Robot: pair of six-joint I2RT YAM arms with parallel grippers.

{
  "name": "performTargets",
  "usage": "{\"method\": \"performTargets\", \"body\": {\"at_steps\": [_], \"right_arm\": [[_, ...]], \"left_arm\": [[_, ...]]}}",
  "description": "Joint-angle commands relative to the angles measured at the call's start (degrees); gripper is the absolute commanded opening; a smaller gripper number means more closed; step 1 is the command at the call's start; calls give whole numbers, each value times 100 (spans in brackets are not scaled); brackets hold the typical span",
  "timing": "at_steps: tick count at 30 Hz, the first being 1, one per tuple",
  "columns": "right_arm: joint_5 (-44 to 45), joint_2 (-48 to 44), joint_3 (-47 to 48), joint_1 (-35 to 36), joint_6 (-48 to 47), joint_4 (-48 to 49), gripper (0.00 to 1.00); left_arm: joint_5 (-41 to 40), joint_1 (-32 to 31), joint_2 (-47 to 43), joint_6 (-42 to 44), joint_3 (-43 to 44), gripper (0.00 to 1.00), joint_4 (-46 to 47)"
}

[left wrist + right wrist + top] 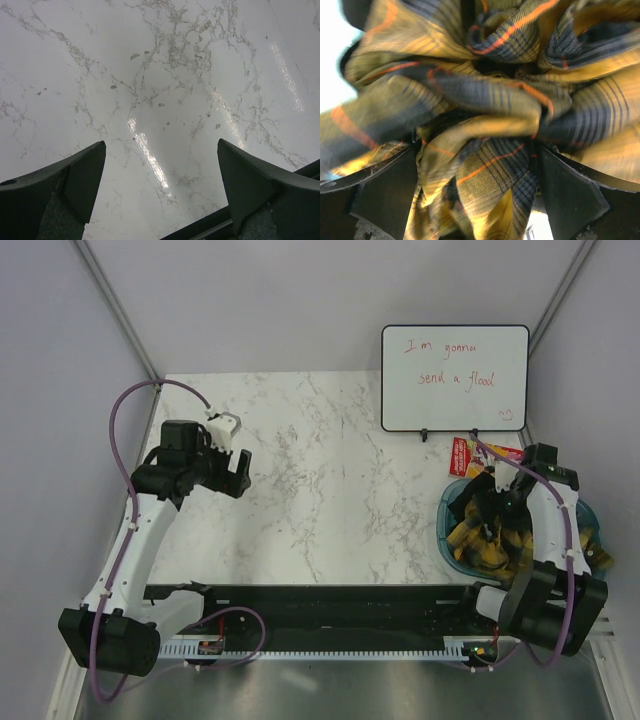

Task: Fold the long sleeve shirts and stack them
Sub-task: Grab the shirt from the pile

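Observation:
The long sleeve shirts [478,543] lie crumpled in a blue basket [444,512] at the table's right edge, yellow-and-black plaid with thin orange-red lines. My right gripper [492,502] is lowered into that pile. In the right wrist view its jaws stand wide, and bunched plaid cloth [485,95] fills the gap of the right gripper [477,150] without being pinched. My left gripper [238,468] hovers open over bare marble at the left. The left wrist view shows nothing between the fingers of the left gripper [161,145].
A whiteboard [455,377] with red handwriting leans against the back wall on the right. A red-and-yellow packet [462,455] lies just behind the basket. A black rail [330,605] runs along the near table edge. The marble table [330,490] spans the middle.

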Motion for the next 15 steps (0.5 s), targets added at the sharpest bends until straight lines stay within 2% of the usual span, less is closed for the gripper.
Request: {"method": "performTargets", "body": {"at_steps": [1,4,5,6,7,8,10,13,15], "right_arm": [[348,181,-528,-181,-399,563,98],[225,480,-653,-242,-636,591,98],[112,542,-635,-251,-680,574,94],[110,604,-600,-251,-724,556,83],[-46,761,-548,-251,-777,460,65],[-135,824,-408,-260,-786,416,26],[-486,807,-223,-269,-778,189,0],[-1057,344,391,-269,-743,-224,0],[-1399,35,1120,-269,-664,-401,0]], "left_arm": [[250,-29,-74,142,-23,99,-25],[268,-29,-22,142,12,99,-34],[285,-29,-4,134,29,99,-25],[303,-29,14,125,47,99,-25],[329,-29,40,116,64,100,-25],[355,-29,58,90,108,99,-25],[391,-29,84,20,161,99,-33],[469,-20,93,-68,319,99,-130],[531,-29,76,-95,433,99,-209]]}}
